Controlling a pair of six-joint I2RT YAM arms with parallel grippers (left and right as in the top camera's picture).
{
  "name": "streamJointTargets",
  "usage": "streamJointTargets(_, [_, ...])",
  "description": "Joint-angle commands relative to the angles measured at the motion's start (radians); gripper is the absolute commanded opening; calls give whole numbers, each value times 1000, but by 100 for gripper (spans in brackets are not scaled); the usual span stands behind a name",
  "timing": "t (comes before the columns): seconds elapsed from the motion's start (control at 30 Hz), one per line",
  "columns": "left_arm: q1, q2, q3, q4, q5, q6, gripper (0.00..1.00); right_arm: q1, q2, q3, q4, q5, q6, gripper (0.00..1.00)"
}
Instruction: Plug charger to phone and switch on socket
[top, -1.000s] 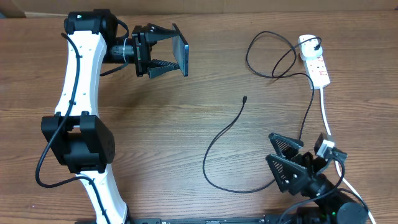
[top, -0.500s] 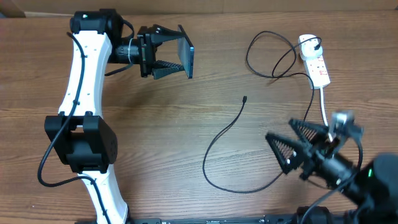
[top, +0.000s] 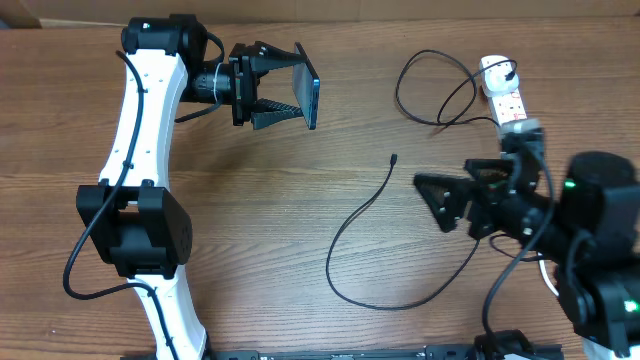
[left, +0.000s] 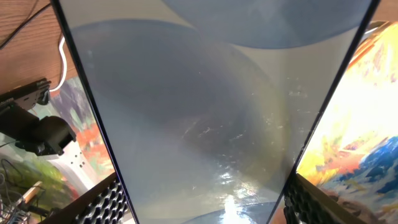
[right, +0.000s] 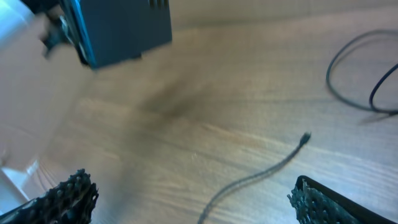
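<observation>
My left gripper (top: 282, 88) is shut on the phone (top: 309, 87), held on edge above the middle of the table's far side; its glossy face (left: 205, 112) fills the left wrist view between the jaws. The charger, a thin black cable (top: 352, 222), curves across the table's middle, its connector tip (top: 394, 158) lying free; the tip also shows in the right wrist view (right: 304, 139). My right gripper (top: 440, 202) is open and empty, just right of the cable. The socket, a white power strip (top: 508, 100) with a black plug, lies at the far right.
A thick white cord (top: 522, 180) runs from the strip toward the right arm. A loop of black cable (top: 432, 88) lies left of the strip. The left arm and the held phone show at the top left of the right wrist view (right: 121, 28).
My right arm has swung up and away from the front edge, jaws open. My left gripper with the phone has shifted slightly right.
</observation>
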Motion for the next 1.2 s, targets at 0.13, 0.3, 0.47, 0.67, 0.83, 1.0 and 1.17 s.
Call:
streamJointTargets(0.13, [-6, -25, 20, 1, 46, -18, 58, 264, 113, 55, -2, 330, 97, 99])
streamJointTargets(0.3, [-6, -25, 20, 2, 46, -20, 58, 424, 150, 61, 146, 442, 157, 100])
streamJointTargets(0.47, [-6, -25, 20, 2, 46, -21, 58, 536, 172, 61, 266, 629, 180, 100])
streamJointTargets(0.67, [-7, -25, 20, 24, 45, -21, 58, 583, 222, 61, 320, 663, 208, 100])
streamJointTargets(0.83, [-7, -25, 20, 28, 34, -25, 58, 631, 279, 61, 369, 666, 222, 100])
streamJointTargets(1.0, [-8, -25, 20, 28, 27, -28, 58, 669, 303, 61, 465, 688, 222, 96])
streamJointTargets(1.17, [-8, -25, 20, 38, -26, -28, 58, 671, 324, 61, 520, 755, 222, 95])
